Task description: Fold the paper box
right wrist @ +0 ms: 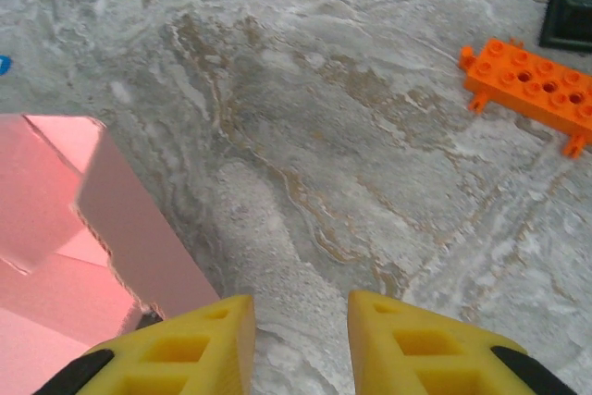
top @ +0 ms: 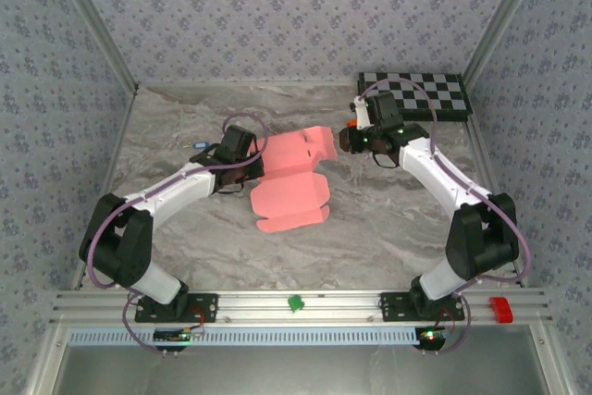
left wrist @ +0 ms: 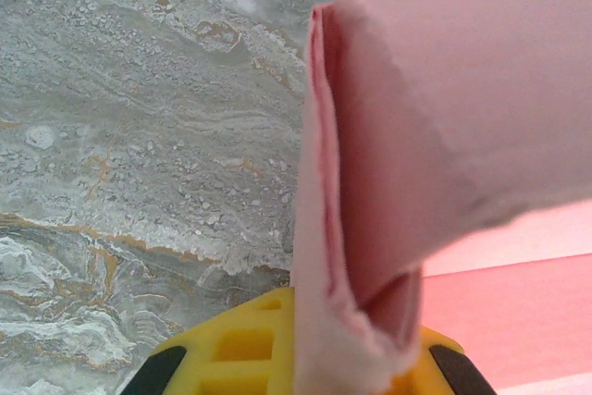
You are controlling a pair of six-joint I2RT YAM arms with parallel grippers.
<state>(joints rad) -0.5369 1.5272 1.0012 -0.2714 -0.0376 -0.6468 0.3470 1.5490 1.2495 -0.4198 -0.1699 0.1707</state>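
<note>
The salmon-pink paper box point(top: 291, 182) lies part-folded in the middle of the marble table, its far panels raised. My left gripper point(top: 252, 149) is at its left edge, shut on a doubled flap of the paper box point(left wrist: 444, 117), which stands up between the yellow fingers point(left wrist: 231, 349). My right gripper point(top: 348, 141) hovers just off the card's right edge. In the right wrist view that gripper point(right wrist: 301, 330) is open over bare marble, and the paper box point(right wrist: 55, 228) sits just left of the left finger.
A small orange block point(right wrist: 532, 90) lies on the marble beyond the right gripper, beside a black-and-white checkerboard point(top: 416, 94) at the back right. A small blue item point(top: 199, 143) lies left of the left gripper. Patterned walls enclose the table.
</note>
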